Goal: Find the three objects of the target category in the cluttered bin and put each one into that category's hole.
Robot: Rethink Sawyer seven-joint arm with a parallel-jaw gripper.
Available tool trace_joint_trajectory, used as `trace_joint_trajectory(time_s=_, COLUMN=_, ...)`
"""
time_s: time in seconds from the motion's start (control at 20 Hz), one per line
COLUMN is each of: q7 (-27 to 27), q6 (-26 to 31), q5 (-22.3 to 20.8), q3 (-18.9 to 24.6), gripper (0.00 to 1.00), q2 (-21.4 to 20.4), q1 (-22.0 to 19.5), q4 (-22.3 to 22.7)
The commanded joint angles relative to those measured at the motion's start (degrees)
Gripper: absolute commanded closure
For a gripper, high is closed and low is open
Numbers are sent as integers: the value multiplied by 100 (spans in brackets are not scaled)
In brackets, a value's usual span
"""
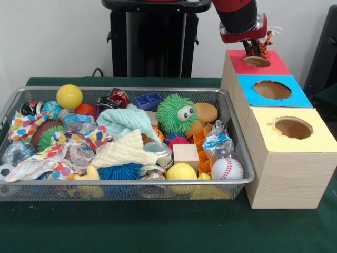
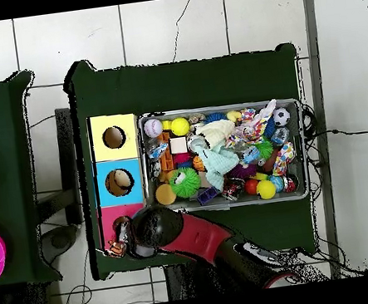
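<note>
My gripper point(image 1: 255, 50) hangs just above the round hole point(image 1: 257, 61) of the red-topped wooden box point(image 1: 279, 67). It is shut on the small orange black-striped tiger plush point(image 1: 267, 40), which also shows beside the arm's end in the overhead view point(image 2: 116, 248). The green spiky puffball with googly eyes point(image 1: 176, 113) lies in the far right part of the wire mesh bin point(image 1: 131, 90) and shows in the overhead view too point(image 2: 184, 181). The blue spiky puffball point(image 1: 118, 171) lies at the bin's near side, partly under a cream cloth. In the overhead view the arm hides the red box's hole.
The blue-topped box point(image 1: 297, 99) and yellow-topped box point(image 1: 322, 141) stand in a row with the red one, right of the bin. The bin holds a yellow ball point(image 1: 69, 96), a baseball point(image 1: 227, 168), a wooden block point(image 1: 185, 155), cloths and several toys.
</note>
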Motion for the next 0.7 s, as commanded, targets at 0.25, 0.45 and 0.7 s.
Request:
trace_joint_trajectory(time_s=0.25, q7=789, q6=-629, q5=-13, q3=273, gripper=100, q2=270, q1=-113, q4=-310)
trace_joint_trajectory(time_s=0.45, q7=733, q6=-539, q5=-28, q3=268, gripper=100, q2=235, q1=-150, q4=-374)
trace_joint_trajectory(time_s=0.7, q7=725, q6=-176, q5=-30, q3=190, gripper=100, q2=-21, q1=-153, q4=-382)
